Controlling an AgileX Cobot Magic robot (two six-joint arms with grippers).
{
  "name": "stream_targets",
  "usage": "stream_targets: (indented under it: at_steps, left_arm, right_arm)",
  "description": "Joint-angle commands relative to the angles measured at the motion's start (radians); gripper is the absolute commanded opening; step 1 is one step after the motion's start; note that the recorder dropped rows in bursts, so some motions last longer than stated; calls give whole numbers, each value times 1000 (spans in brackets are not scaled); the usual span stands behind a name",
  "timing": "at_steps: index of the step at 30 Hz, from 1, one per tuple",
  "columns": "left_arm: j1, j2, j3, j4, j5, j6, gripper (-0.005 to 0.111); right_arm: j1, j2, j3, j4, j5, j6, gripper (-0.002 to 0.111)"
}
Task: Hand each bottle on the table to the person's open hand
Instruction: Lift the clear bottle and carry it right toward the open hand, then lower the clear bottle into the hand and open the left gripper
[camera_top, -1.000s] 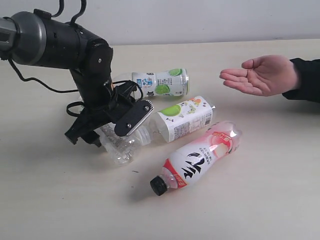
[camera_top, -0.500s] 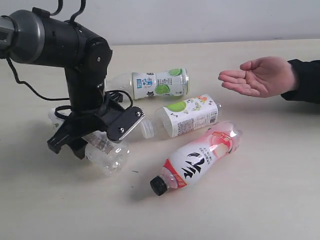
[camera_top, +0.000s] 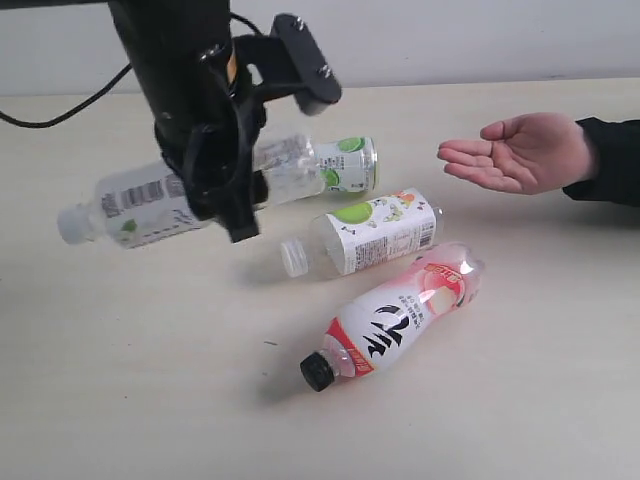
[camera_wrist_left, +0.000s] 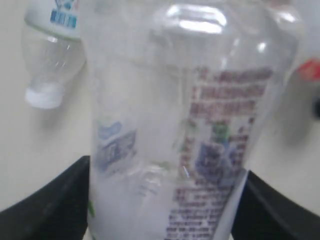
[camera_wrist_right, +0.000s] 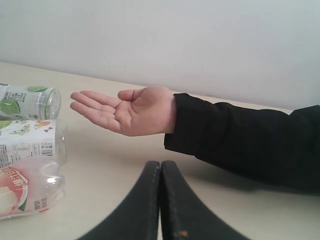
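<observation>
Bottles (camera_top: 395, 310) on table (camera_top: 520, 400): three, lying. Fourth, grey-labelled bottle (camera_top: 140, 205), aloft, grasped by left hand (camera_top: 225, 185). Right hand (camera_wrist_right: 160, 172) clenched, empty.

Honestly the bottles (camera_top: 395, 310) are all clear shiny plastic with glossy printed labels (camera_top: 375, 235), the table (camera_top: 500, 400) looks like smooth matt pale wood, and the sleeve (camera_wrist_right: 250, 140) is matt black cloth.

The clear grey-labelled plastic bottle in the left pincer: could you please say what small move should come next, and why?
Probably carry the clear grey-labelled plastic bottle toward the person's open hand: the left pincer holds it aloft, and that hand is empty.
</observation>
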Motion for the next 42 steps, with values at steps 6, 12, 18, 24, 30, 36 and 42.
stream_targets:
  at_steps: [6,12,18,24,30,36,42]
  left_arm:
    - [-26,69,-261,-815,-370,-462,0]
    - [-18,270,-528,-854,-435,-626,0]
    - [9,407,-581,-1060,-554,-603,0]
    - [40,520,-598,-1272,-613,-432,0]
    - [67,615,-643,-1311,-613,-402,0]
    - [93,658,-652,-1334,-623,-377,0]
    - [107,686,-652,-1447,-615,-273,6]
  right_arm:
    - [-4,-6,5,-2,-10,-1,0]
    - [-4,-6,5,-2,-10,-1,0]
    - [-4,-6,5,-2,-10,-1,0]
    - [-4,-6,5,-2,-10,-1,0]
    - [-4,-6,5,-2,-10,-1,0]
    - [-4,-6,5,-2,-10,-1,0]
    - [-4,-6,5,-2,-10,-1,0]
